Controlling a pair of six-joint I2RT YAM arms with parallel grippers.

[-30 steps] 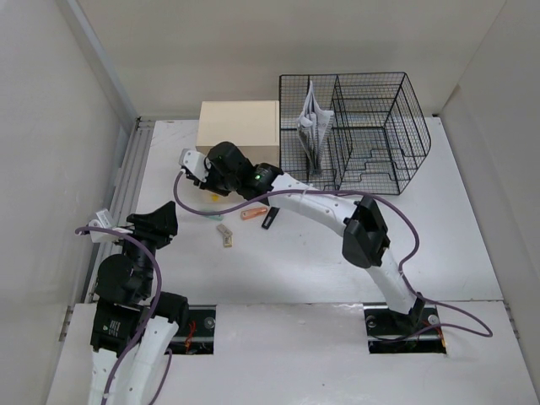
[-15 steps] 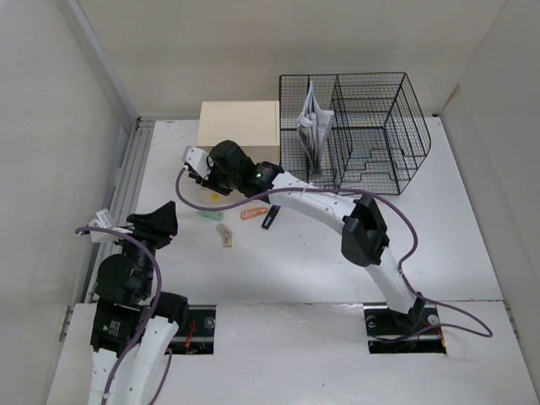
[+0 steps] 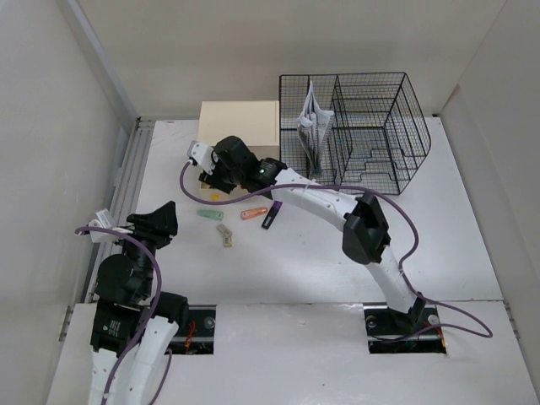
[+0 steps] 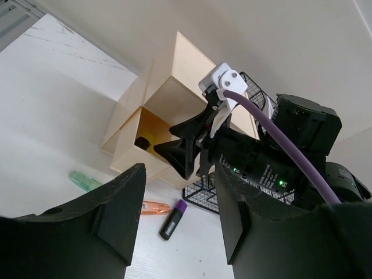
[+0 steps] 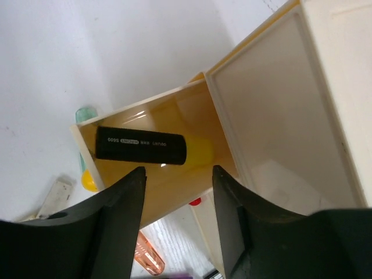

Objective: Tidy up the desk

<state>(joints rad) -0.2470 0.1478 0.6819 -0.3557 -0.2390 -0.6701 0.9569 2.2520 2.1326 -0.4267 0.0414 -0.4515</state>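
The white desk (image 3: 439, 236) carries a beige drawer box (image 3: 239, 125) at the back. Its drawer (image 5: 174, 192) stands pulled out. A black highlighter with a yellow cap (image 5: 145, 146) lies loose inside the drawer. My right gripper (image 3: 208, 175) hovers just over the drawer, open, with nothing between its fingers (image 5: 119, 203). In the left wrist view the same highlighter (image 4: 145, 141) shows in the drawer (image 4: 133, 145). My left gripper (image 3: 164, 218) hangs open and empty at the desk's left side, apart from everything.
Loose on the desk in front of the box lie a green marker (image 3: 208, 214), an orange marker (image 3: 253, 213), a black marker with a purple cap (image 3: 269, 218) and a beige piece (image 3: 225, 234). A black wire basket (image 3: 359, 131) holding papers stands at the back right.
My right gripper has shifted a little back and to the right, toward the drawer box. The left arm and the markers on the desk have not moved.
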